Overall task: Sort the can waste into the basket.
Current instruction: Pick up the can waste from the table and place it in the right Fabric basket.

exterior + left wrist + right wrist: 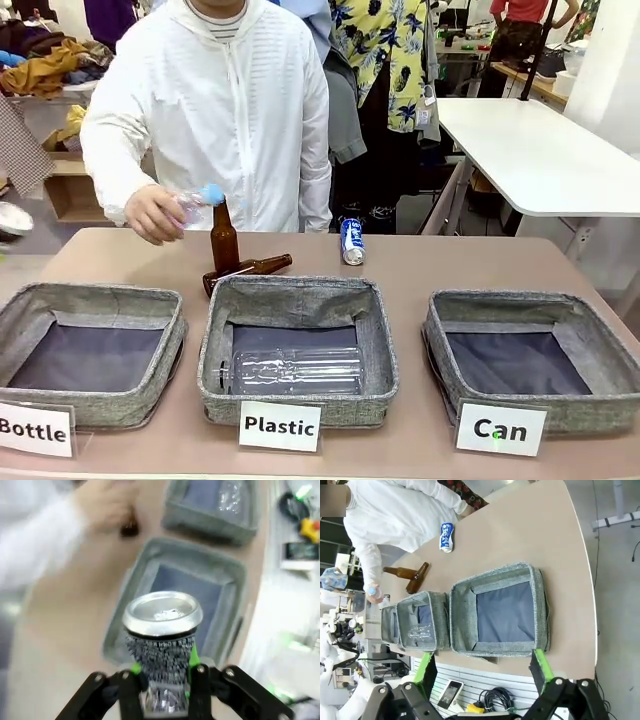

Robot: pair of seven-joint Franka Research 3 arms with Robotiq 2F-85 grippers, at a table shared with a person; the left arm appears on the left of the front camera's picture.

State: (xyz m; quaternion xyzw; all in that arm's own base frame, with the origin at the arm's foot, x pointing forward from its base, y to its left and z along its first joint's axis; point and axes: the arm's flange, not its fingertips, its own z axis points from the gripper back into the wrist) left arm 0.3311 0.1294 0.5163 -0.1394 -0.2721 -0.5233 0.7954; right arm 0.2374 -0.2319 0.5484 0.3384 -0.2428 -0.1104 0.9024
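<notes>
Left gripper (164, 664) is gripping the black can (162, 612) upright over the Bottle basket (220, 565). The Can basket (530, 300) is lying two places to its right. Right gripper (481, 657) is hanging wide open, empty.

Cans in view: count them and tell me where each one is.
2. A blue and white can is at the far side of the table; a black silver-topped can is held by the left gripper, jaws shut. Others may be hidden.

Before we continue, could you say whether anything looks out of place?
The blue and white can lies on its side on the table; one brown bottle lies flat behind the Plastic basket.
</notes>
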